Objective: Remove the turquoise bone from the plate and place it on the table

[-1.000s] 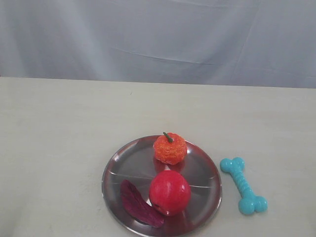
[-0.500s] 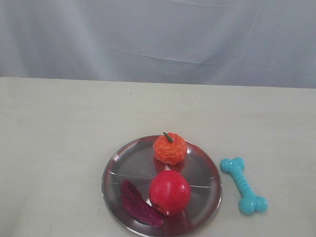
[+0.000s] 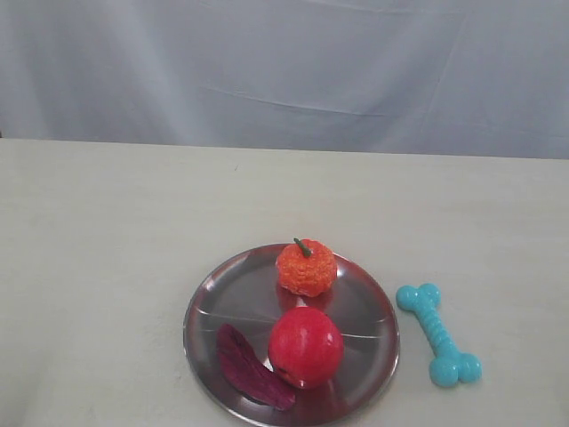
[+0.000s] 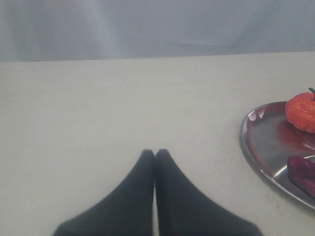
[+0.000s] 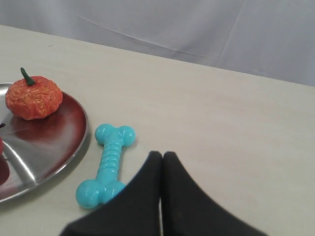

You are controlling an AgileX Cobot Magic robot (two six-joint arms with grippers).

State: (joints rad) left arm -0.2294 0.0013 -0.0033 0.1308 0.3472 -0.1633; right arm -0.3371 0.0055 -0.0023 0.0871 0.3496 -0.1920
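The bone (image 3: 438,333) lies flat on the bench (image 3: 107,231), just beside the plate's right rim and not touching it. It is turquoise rubber with a dull sheen. Its shaft is ribbed and each end swells into two round knobs. It runs slantwise, with the far end closer to the plate than the near one.

The plate (image 3: 213,302) is round, shallow-rimmed polished metal (it mirrors a red glow from what it carries). At its far side sits a bumpy orange (image 3: 306,267) with a short green stem, and in front of that a smooth, glossy red apple (image 3: 306,347). A flat, dark purple-red slice (image 3: 252,366), long and leaf-shaped, lies just left of the apple. The bench is matte beige, and a pale grey cloth (image 3: 284,62) with soft creases hangs behind it.

The left claw (image 4: 155,153) is two black tapered fingers pressed tip to tip, holding nothing, over bare bench beside the plate. The right claw (image 5: 162,156) is likewise pinched together and empty. It is near the bone on the side away from the plate, not touching it.
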